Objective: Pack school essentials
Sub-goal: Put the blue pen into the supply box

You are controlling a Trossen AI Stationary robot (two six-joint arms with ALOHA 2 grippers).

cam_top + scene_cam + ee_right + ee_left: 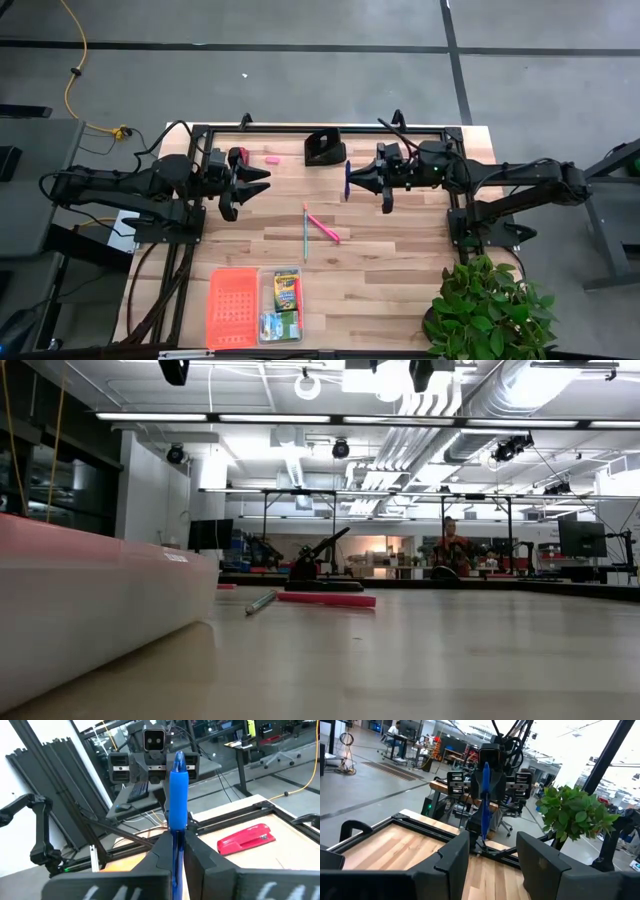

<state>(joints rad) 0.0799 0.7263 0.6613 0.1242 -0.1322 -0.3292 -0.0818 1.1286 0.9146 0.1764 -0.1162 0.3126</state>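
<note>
My right gripper is shut on a blue pen above the table's far middle. My left gripper hangs open, facing it from the table's left, and touches nothing; in its wrist view the blue pen shows straight ahead between the open fingers. A pink pen and a green pen lie flat on the table's middle. The pink eraser lies near the far edge. The yellow-green crayon box and the small green-and-white box lie in a clear case. My right gripper pinches the blue pen's shaft between its two fingers. The fingers lie level, pointing toward the table's left, across the pen. The pen stands upright in the hold, lifted clear of the table, most of its length below the fingers.
An orange tray lies beside the clear case at the near edge. The black tape-dispenser block stands at the far edge, a red stapler near the left gripper. A potted plant fills the near right corner. A black frame rims the table.
</note>
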